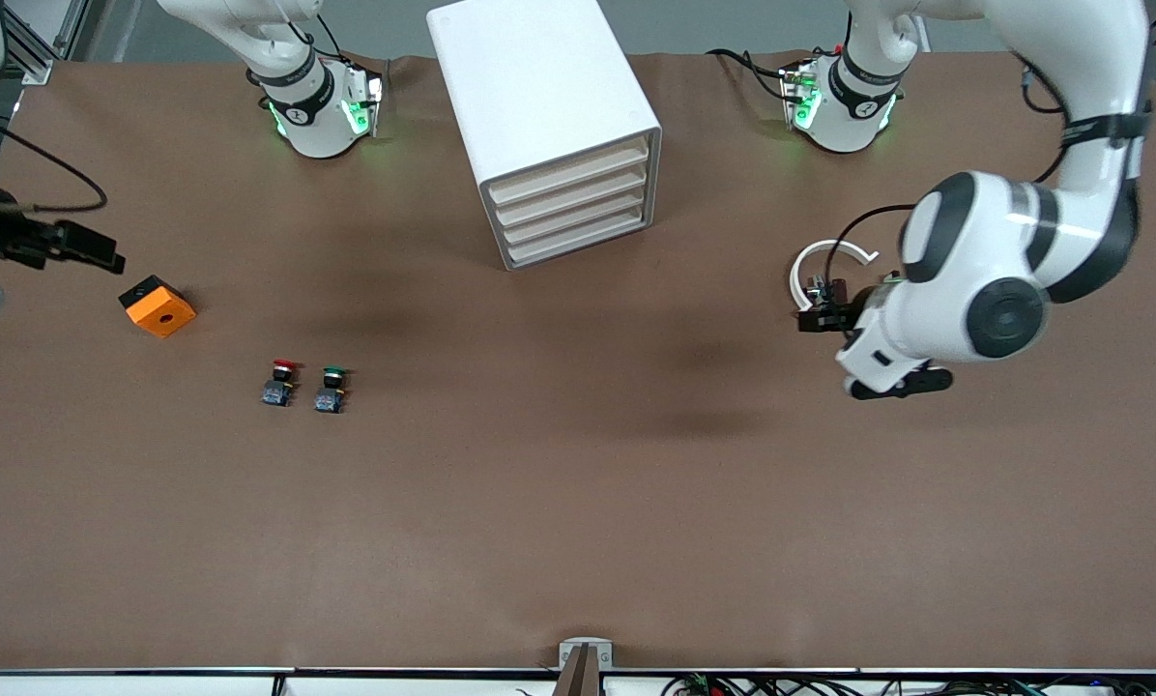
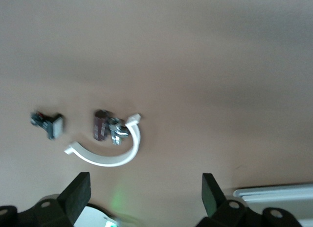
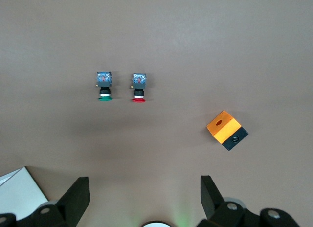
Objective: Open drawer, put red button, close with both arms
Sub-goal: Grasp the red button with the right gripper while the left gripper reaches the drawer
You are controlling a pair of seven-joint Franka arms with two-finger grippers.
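Observation:
The red button [image 1: 280,381] stands on the brown table beside the green button [image 1: 331,388], toward the right arm's end. Both show in the right wrist view, the red button [image 3: 139,86] and the green button [image 3: 104,85]. My right gripper [image 1: 104,257] is open and empty [image 3: 144,184], up over the table's edge beside the orange cube [image 1: 158,306]. The white drawer cabinet [image 1: 539,116] stands at the middle, its several drawers [image 1: 578,208] shut. My left gripper [image 1: 899,385] is open and empty [image 2: 145,183], over the left arm's end of the table.
A white C-shaped piece [image 1: 832,263] lies by small dark parts [image 1: 823,307] under the left arm; they show in the left wrist view as the white piece [image 2: 110,156] and dark parts [image 2: 102,125]. The orange cube shows in the right wrist view [image 3: 225,129].

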